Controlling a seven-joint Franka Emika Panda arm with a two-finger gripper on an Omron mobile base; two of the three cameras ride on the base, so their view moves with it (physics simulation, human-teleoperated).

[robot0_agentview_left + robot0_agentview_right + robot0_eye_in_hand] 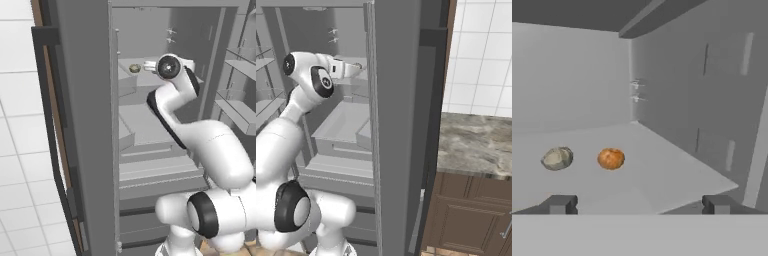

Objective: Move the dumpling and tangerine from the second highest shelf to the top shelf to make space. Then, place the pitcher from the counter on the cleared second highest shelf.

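Open tall grey fridge cabinet (pixel 85 125) with a smooth grey inner back wall (pixel 567 75). White square-tiled wall (pixel 481 55) on both sides. Dark brown wooden cupboard door (pixel 466 220) low on the right with a metal handle (pixel 507 227).

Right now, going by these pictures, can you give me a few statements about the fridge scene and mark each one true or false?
1. The gripper is open and holds nothing. True.
2. The dumpling and the tangerine lie apart on one shelf. True.
3. The tangerine sits between the fingertips. False: it lies beyond them.
4. The pitcher stands on the counter. False: the visible stretch of counter is bare.
5. The fridge door is shut. False: it stands open, the arm reaching inside.
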